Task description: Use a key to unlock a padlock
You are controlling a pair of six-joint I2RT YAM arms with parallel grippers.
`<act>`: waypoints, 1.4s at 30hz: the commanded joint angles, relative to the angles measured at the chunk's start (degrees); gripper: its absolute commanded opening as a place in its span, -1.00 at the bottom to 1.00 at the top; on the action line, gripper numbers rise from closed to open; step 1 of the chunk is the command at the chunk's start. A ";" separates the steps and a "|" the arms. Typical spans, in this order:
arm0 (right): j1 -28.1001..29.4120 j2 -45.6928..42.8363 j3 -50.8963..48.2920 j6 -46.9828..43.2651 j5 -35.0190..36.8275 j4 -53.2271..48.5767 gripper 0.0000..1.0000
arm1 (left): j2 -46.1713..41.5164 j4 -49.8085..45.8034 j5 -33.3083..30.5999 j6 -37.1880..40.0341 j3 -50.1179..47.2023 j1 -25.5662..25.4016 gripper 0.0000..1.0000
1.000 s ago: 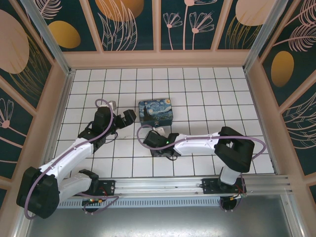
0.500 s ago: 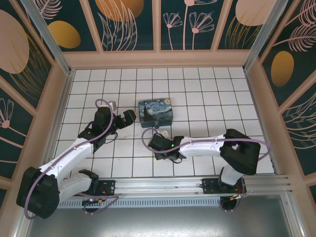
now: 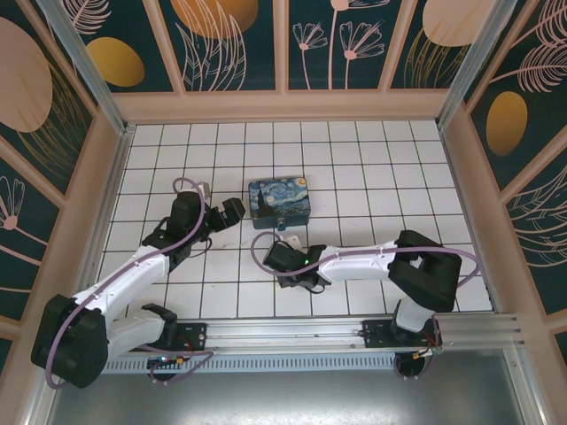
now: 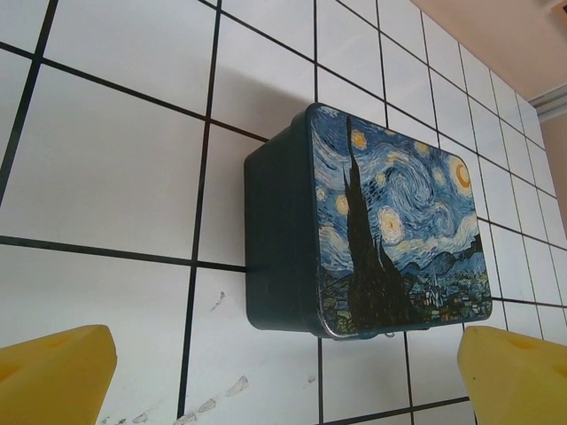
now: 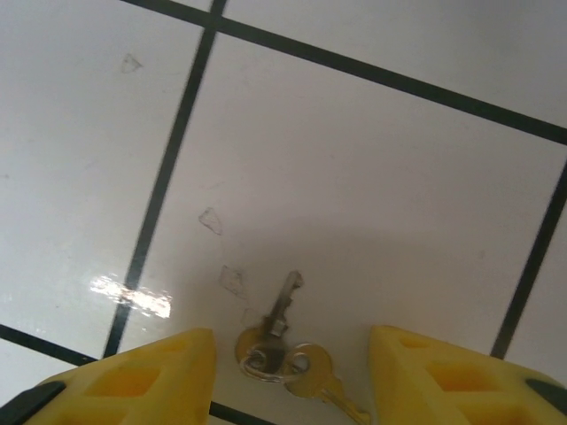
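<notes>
The key (image 5: 282,312) lies flat on a white tile, its blade pointing away from the camera, joined by a small ring to a second brassy key (image 5: 312,370). My right gripper (image 5: 292,376) hangs low over them, open, one yellow fingertip (image 5: 151,376) on each side and neither touching the keys. In the top view the right gripper (image 3: 283,258) sits just in front of the painted box. My left gripper (image 4: 288,381) is open wide, with nothing between its fingers, and faces the box's side; it is left of the box from above (image 3: 232,212). The padlock hangs on the near side of the box.
A dark-blue swirl-painted box (image 3: 279,200) stands closed on the tiled floor (image 3: 372,177) between the two grippers, its near side (image 4: 279,239) just ahead of the left fingers. Wooden walls enclose the floor, and a metal rail (image 3: 301,332) runs along the near edge.
The right gripper has shifted slightly toward the near edge and its fingers have drawn somewhat closer together. The left arm has not moved.
</notes>
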 commanded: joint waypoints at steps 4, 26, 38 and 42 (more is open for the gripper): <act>2.58 4.62 2.81 -1.37 1.17 -3.23 -0.09 | 0.70 1.16 0.76 -0.40 0.29 -0.01 0.98; 0.86 1.89 -3.11 2.04 -1.17 3.29 -1.00 | 1.49 1.69 1.46 -0.55 0.61 0.01 0.98; -1.26 -7.38 -5.18 5.37 -0.11 6.14 -1.00 | 1.15 2.17 3.35 -0.79 1.43 0.03 0.98; -3.12 -14.32 -7.97 7.34 -0.40 8.93 -1.00 | 1.21 3.37 4.62 -1.82 1.74 -0.01 0.98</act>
